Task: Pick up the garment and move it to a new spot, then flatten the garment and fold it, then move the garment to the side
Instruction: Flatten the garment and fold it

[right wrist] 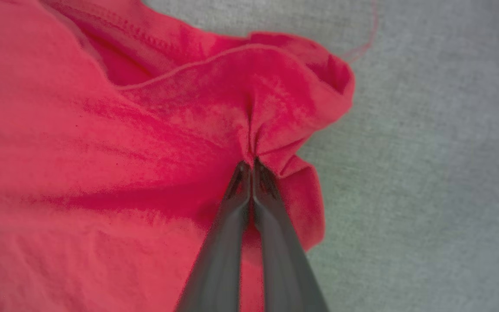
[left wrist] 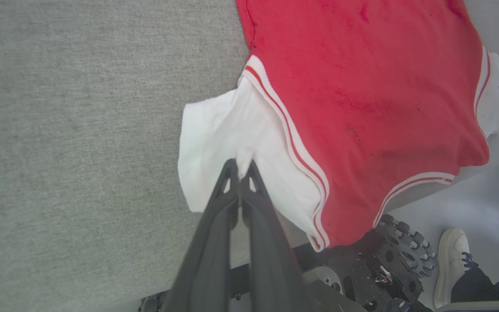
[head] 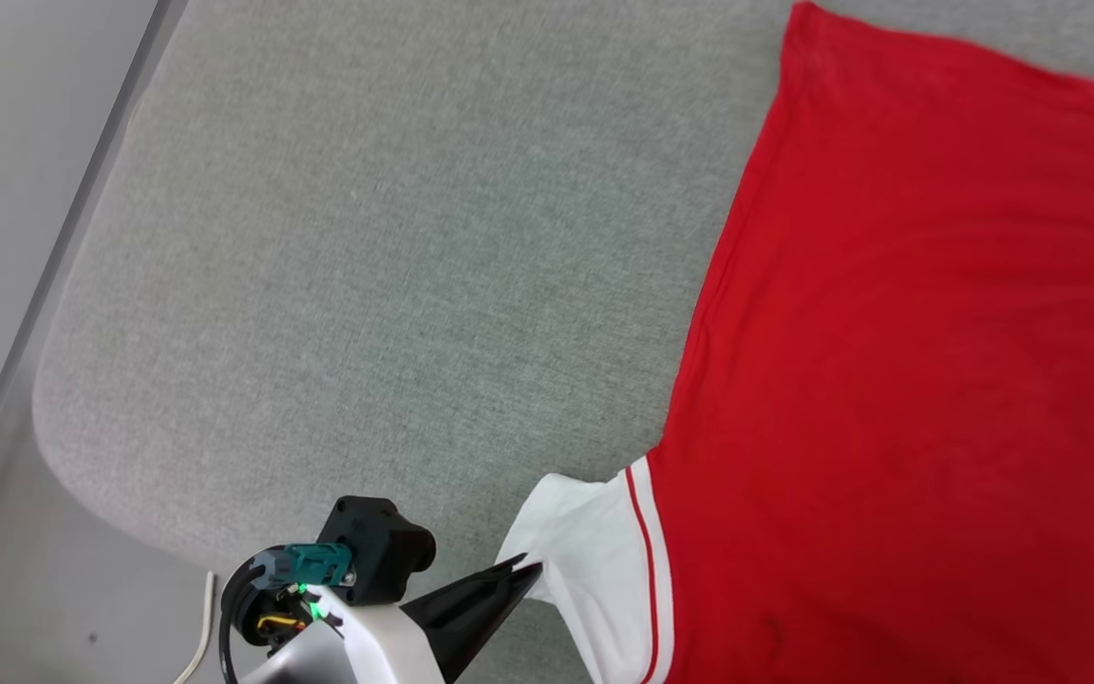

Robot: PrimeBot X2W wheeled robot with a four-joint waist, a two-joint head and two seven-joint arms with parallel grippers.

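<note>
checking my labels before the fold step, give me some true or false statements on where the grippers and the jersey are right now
1. The garment lies on a grey cloth surface. True.
2. The left gripper is shut on the white sleeve. True.
3. The right gripper hangs open above the fabric. False: it is shut, pinching a bunched red fold.
4. The sleeve trim is blue. False: it is red and white.
</note>
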